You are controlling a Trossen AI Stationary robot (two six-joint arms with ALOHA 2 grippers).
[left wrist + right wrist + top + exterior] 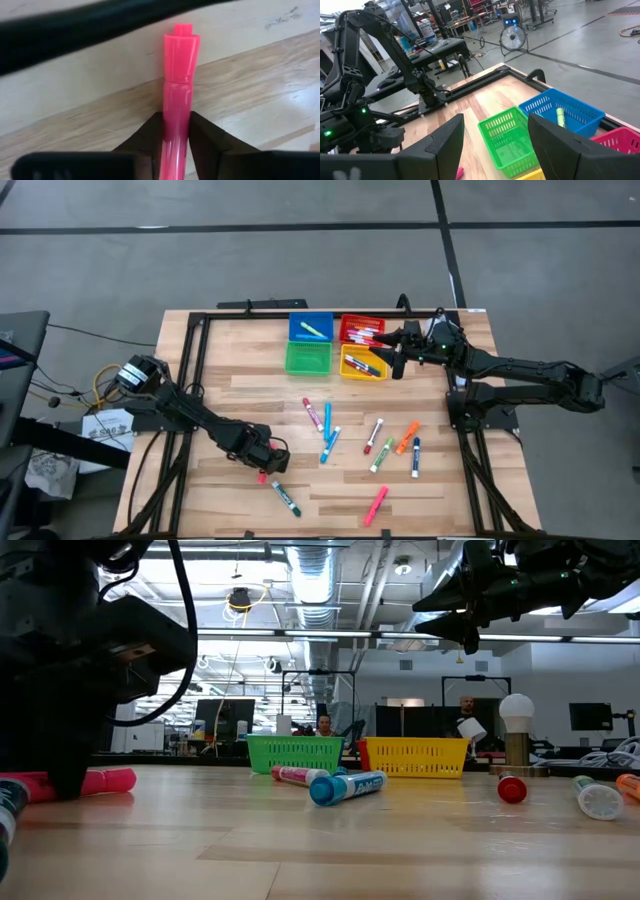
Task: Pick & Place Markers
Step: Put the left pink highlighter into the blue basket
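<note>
1. Left pincer (268, 472) low over the bench (240, 395), toward the near-left corner from the green bin (307, 358), well apart from it.
2. Clenched on a pink marker (178, 95): in the left wrist view, dark fingers (150, 137) pressed against both sides of the barrel, cap pointing away along the wood. In the low view, same pink marker (105, 781) lying flat on the bench surface beneath the dark arm.
3. Green-and-white marker (285, 498) just beside that pincer, on its near side, farther from the green bin.
4. Loose markers scattered in front of the green bin, toward the near edge: a red-capped marker (313, 414), a blue marker (327, 416) beside it, another blue marker (330, 444) just nearer.
5. Farther right of those: a red-and-white marker (374, 435), a green-tipped marker (382, 455), an orange marker (406, 438), a blue-capped marker (416, 457), and a second pink marker (376, 505) nearest the front edge.
6. Blue bin (311, 328) directly behind the green bin, holding a yellow-green marker (314, 330).
7. Red bin (361, 329) and yellow bin (363, 363) to the right of the green bin, both holding several markers.
8. Right pincer (392, 352) raised above the yellow and red bins, right of the green bin; released, fingers (555, 137) partly open with nothing between them.
</note>
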